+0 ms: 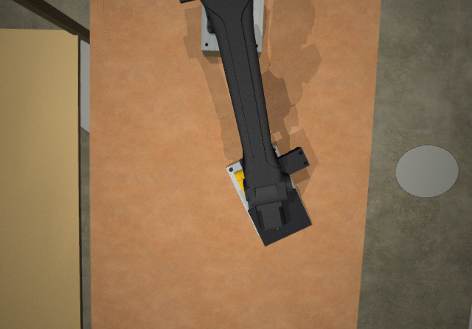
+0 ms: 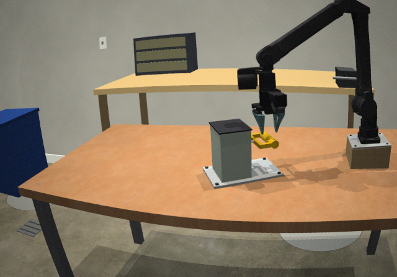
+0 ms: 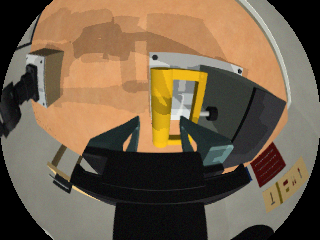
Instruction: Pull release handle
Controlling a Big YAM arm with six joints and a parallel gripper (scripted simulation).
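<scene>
A yellow release handle point(image 2: 265, 140) sticks out of the side of a grey box with a black top point(image 2: 230, 149), which stands on a light baseplate point(image 2: 242, 173) on the orange table. In the wrist view the handle point(image 3: 168, 108) is a yellow loop on a thin rod, with its grip bar on the side away from the box. My gripper point(image 2: 268, 130) hangs just above the handle, fingers pointing down, open and empty. Its fingertips straddle the near end of the grip bar. From above, my arm hides most of the handle point(image 1: 239, 178).
My arm's base stands on a block point(image 2: 368, 152) at the table's right side. A second table with a dark drawer unit point(image 2: 164, 53) is behind. A blue bin point(image 2: 19, 148) stands on the floor at the left.
</scene>
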